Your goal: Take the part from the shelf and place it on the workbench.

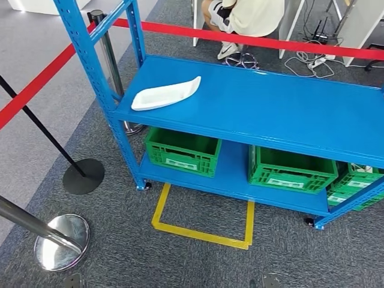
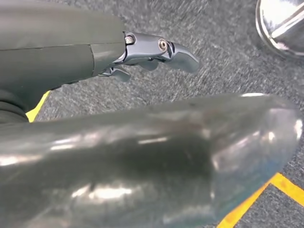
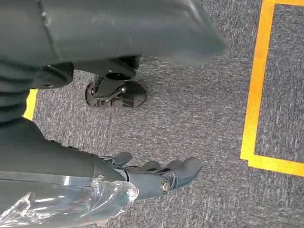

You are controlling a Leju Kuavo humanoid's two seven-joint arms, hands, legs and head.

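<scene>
The white part (image 1: 165, 94) lies ungrasped on the blue shelf (image 1: 281, 108); the left hand (image 2: 150, 52) and right hand (image 3: 157, 175) hang released, so reaching to the shelf comes next.

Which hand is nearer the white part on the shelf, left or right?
Cannot tell, though the part lies toward the robot's left. Both the left hand and the right hand hang low over the grey carpet, well short of the shelf.

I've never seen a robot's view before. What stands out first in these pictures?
A bright blue shelf fills the head view, with a lone white part lying on its upper board near the left end. Green crates sit on the board below, and a red barrier tape runs behind. A yellow floor square lies in front.
</scene>
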